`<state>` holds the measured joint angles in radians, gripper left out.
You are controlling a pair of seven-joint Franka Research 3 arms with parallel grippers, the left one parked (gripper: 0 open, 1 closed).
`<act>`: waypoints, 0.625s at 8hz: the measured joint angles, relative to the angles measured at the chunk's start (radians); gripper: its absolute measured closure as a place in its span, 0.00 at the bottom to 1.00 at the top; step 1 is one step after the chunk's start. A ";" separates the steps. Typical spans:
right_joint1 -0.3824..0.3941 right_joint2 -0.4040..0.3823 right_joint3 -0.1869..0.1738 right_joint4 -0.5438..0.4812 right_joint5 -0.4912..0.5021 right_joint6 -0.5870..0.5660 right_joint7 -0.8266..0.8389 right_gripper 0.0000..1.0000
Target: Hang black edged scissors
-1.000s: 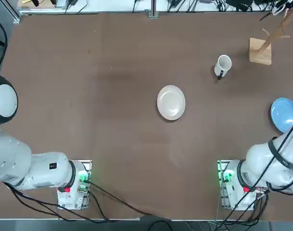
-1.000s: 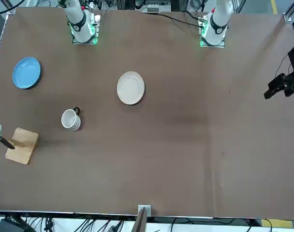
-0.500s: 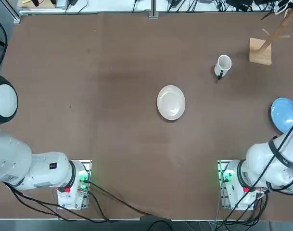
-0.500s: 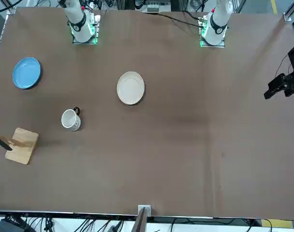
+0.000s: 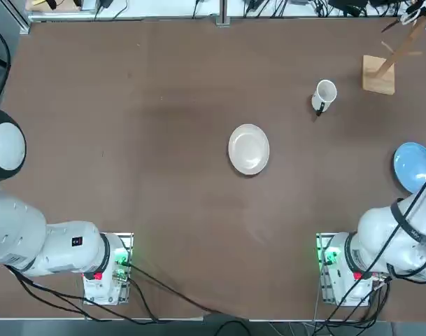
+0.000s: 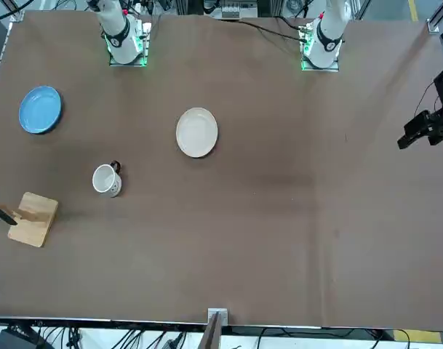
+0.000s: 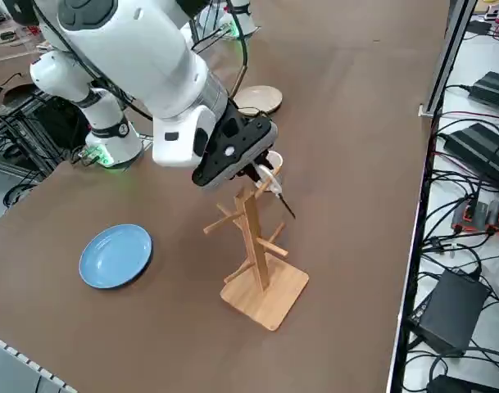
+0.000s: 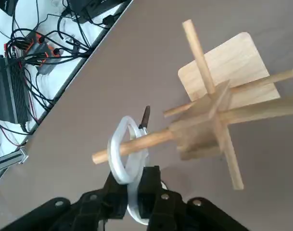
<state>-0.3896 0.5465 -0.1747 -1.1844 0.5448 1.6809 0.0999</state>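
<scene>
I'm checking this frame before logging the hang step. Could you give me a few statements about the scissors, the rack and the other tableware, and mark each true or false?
1. One loop of the black edged scissors is threaded over a peg of the wooden rack. True.
2. The right gripper has let go and is open. False: its fingers are shut on the scissors' other loop, next to the peg.
3. The white mug hangs on the rack. False: it rests on the table, apart from the rack.
4. The blue plate lies on the table beside the rack. True.
5. The cream plate is stacked on the blue plate. False: it lies alone mid-table.
</scene>
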 joint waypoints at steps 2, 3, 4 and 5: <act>-0.006 0.008 0.000 0.001 0.000 0.001 0.000 0.86; -0.014 0.014 0.000 0.001 0.000 0.001 0.000 0.86; -0.024 0.019 0.000 0.001 0.000 0.003 0.000 0.86; -0.030 0.021 0.000 0.002 0.000 0.006 0.000 0.86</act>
<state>-0.4197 0.5679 -0.1749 -1.1826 0.5449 1.6874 0.0999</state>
